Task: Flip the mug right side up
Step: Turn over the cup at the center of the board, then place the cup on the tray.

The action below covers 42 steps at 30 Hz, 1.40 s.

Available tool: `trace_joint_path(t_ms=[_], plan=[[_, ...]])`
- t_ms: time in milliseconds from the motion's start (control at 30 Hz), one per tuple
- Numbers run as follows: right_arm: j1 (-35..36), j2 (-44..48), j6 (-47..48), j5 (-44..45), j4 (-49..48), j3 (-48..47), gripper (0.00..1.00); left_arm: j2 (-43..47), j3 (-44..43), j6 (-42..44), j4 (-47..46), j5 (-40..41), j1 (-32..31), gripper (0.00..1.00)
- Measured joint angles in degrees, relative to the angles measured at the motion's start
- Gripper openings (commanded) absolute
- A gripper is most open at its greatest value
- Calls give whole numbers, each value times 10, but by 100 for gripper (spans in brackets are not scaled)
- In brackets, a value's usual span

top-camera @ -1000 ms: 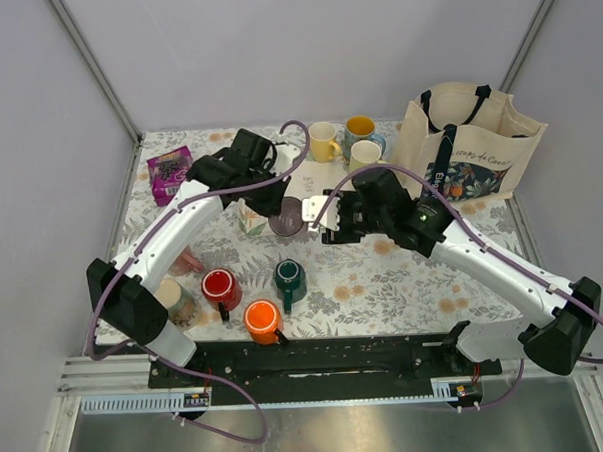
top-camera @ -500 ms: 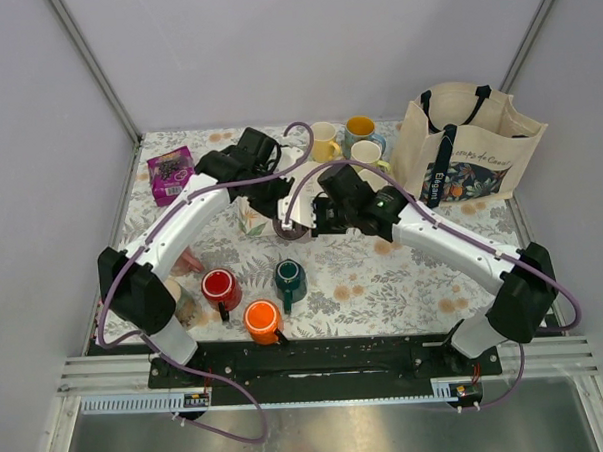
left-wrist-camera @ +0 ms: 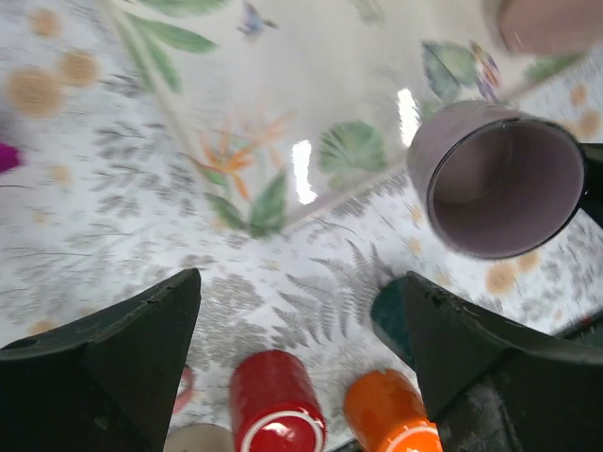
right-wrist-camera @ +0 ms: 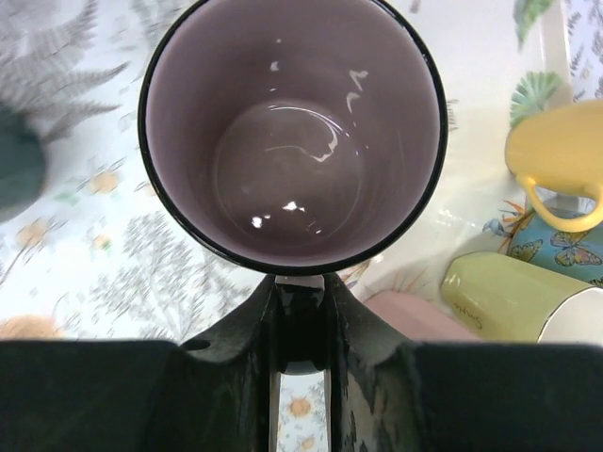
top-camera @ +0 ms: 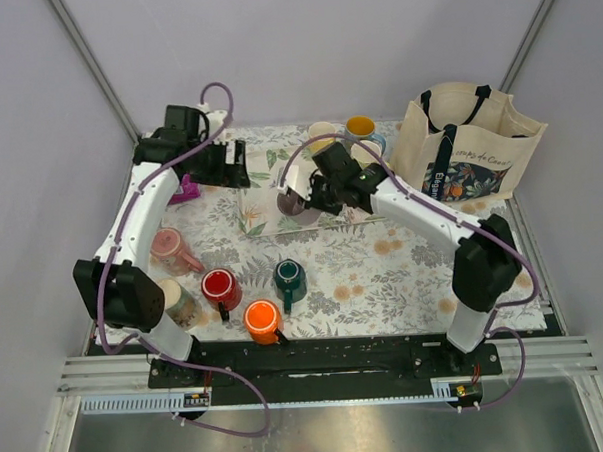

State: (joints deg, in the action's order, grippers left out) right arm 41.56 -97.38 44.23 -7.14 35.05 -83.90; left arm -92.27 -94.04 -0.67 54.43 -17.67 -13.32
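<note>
Approach is the step in hand, and it has not begun. The salmon mug [top-camera: 167,246] sits alone at 9 o'clock on the flowered cloth [top-camera: 383,267] with nothing touching it, and neither arm is on it. The left gripper [top-camera: 234,164] hangs up at 11 o'clock, well apart from it. Its wrist view shows the 2 fingers spread wide with nothing between them. Over at 12 o'clock the right gripper [top-camera: 311,197] is busy with another piece altogether. It is pinched narrow on the near side of the mauve mug [top-camera: 296,205], whose open mouth stares straight into the right wrist camera. Handle, not wall, in that pinch.

Now the salmon mug itself. From overhead it shows a closed pink disc, like the red mug [top-camera: 220,287] at its 4 o'clock. I read it as base up, mouth down on the cloth, long axis roughly vertical. Its handle juts toward 4 o'clock. It is small in frame, so some lean cannot be ruled out.

Next move, as I judge it: the left arm is nearer, so it should swing toward 7 o'clock from where it hangs. It then drops in with fingers wide and takes the wall or the handle. From there it lifts clear of the red mug and of the beige mug [top-camera: 175,304] at 6 o'clock, rolls the salmon mug over and sets it down mouth up.
</note>
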Motion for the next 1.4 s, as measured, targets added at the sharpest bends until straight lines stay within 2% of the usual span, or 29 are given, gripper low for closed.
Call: trace_joint_path(t_ms=[167, 633, 1400], plan=[[-40, -89, -47, 4, -42, -74, 0, 5, -33, 18, -4, 1, 64, 92], [-102, -280, -124, 25, -65, -269, 0, 16, -30, 31, -1, -23, 61, 92], [-140, -311, -169, 47, -52, -278, 0, -32, -32, 36, 0, -23, 60, 92]])
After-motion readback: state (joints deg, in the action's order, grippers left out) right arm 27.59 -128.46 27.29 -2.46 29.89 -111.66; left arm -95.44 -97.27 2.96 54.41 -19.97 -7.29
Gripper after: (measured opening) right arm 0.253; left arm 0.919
